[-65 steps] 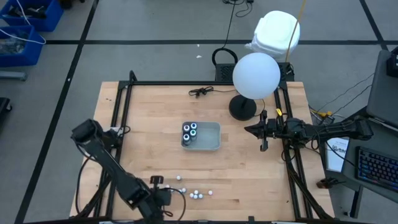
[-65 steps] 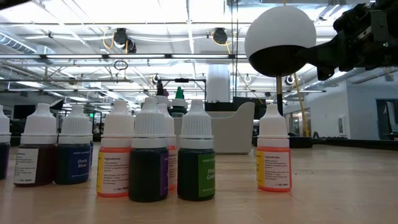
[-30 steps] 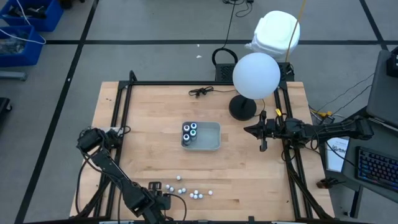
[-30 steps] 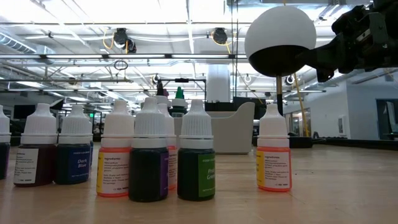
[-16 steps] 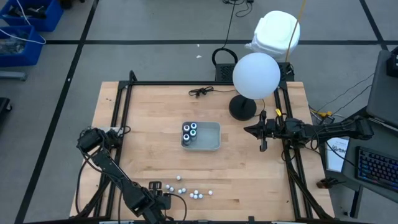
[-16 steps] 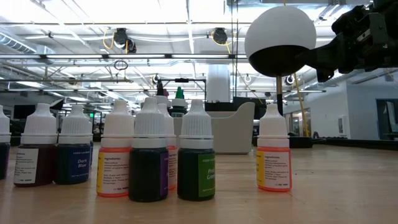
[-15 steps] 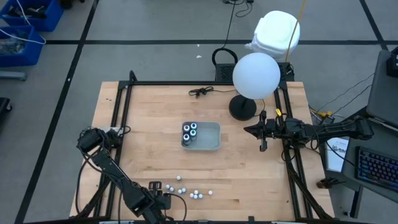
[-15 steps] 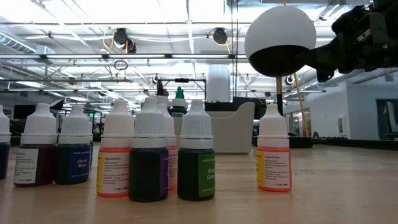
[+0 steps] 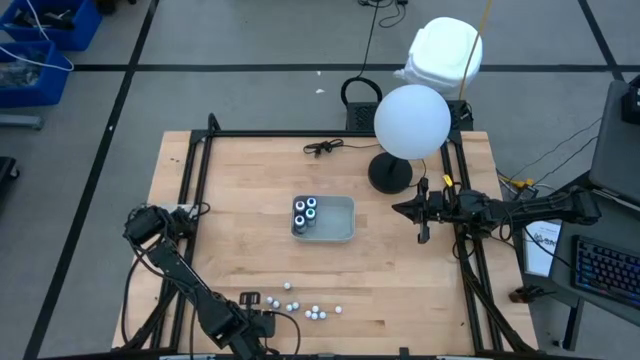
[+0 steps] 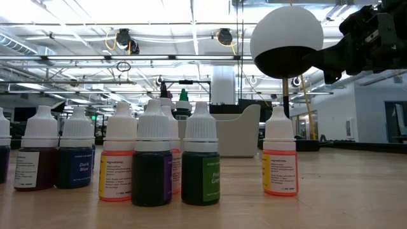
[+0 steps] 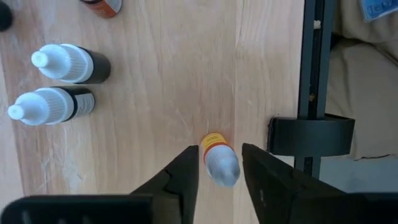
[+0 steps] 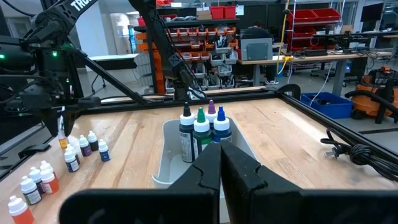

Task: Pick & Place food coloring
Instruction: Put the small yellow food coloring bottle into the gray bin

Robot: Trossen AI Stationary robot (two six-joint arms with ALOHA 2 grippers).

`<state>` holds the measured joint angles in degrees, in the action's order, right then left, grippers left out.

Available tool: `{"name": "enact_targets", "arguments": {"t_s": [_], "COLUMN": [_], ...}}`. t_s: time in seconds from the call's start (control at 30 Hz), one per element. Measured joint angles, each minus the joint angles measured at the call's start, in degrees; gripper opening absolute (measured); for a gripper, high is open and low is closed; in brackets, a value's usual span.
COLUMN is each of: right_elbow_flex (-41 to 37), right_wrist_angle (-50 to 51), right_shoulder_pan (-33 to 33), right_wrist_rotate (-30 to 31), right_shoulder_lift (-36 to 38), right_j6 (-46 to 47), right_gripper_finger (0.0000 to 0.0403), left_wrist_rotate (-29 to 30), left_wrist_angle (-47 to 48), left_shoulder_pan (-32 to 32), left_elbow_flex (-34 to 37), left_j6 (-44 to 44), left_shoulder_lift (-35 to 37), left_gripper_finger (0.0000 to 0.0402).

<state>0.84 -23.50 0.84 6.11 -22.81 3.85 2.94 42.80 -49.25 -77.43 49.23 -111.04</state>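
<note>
Several tiny white-capped food coloring bottles (image 9: 300,305) stand upright on the wood near the table's near edge; in the low view they form a row (image 10: 152,162). My left gripper (image 9: 250,300) is there, open, pointing down. Its fingers stand on either side of one orange-labelled bottle (image 11: 219,160), and I see no touch. Other dark bottles (image 9: 305,213) stand in the left end of the grey tray (image 9: 345,232) at the table's middle. My right gripper (image 9: 400,208) waits shut by the right edge, facing the tray (image 12: 168,162).
A white globe lamp (image 9: 411,121) on a black base (image 9: 390,174) stands at the far right. A black cable (image 9: 322,148) lies by the far edge. A black frame rail (image 11: 311,81) runs close beside my left gripper. Bare wood lies between the tray and the loose bottles.
About two seconds ago my left arm folded its elbow lower and its gripper shifted a little toward the table's left, uncovering more loose bottles. Over the last second nothing has visibly moved.
</note>
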Motion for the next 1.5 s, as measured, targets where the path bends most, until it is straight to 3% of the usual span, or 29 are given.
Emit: {"name": "enact_targets", "arguments": {"t_s": [0.47, 0.7, 0.9, 1.13, 1.3, 1.5], "right_elbow_flex": [0.0, 0.0, 0.0, 0.0, 0.0, 0.0], "right_wrist_angle": [0.0, 0.0, -0.1, -0.1, -0.1, 0.0], "right_shoulder_pan": [0.0, 0.0, 0.0, 0.0, 0.0, 0.0], "right_wrist_rotate": [0.0, 0.0, 0.0, 0.0, 0.0, 0.0], "right_shoulder_lift": [0.0, 0.0, 0.0, 0.0, 0.0, 0.0], "right_j6": [0.0, 0.0, 0.0, 0.0, 0.0, 0.0], "right_gripper_finger": [0.0, 0.0, 0.0, 0.0, 0.0, 0.0], "left_wrist_rotate": [-1.6, -4.6, -4.7, 0.0, 6.2, 10.3], "left_wrist_angle": [0.0, 1.7, 11.5, 24.2, 30.5, 30.0], "left_shoulder_pan": [0.0, 1.5, 4.1, 9.7, 17.1, 27.4], "left_elbow_flex": [0.0, -2.5, -11.3, -25.1, -33.9, -39.1], "left_j6": [-3.8, -8.5, -16.8, -31.0, -37.2, -50.4], "left_shoulder_lift": [0.1, 0.0, 0.0, 0.0, 0.1, 0.1], "left_gripper_finger": [0.0057, 0.0066, 0.0054, 0.0062, 0.0059, 0.0061]}}
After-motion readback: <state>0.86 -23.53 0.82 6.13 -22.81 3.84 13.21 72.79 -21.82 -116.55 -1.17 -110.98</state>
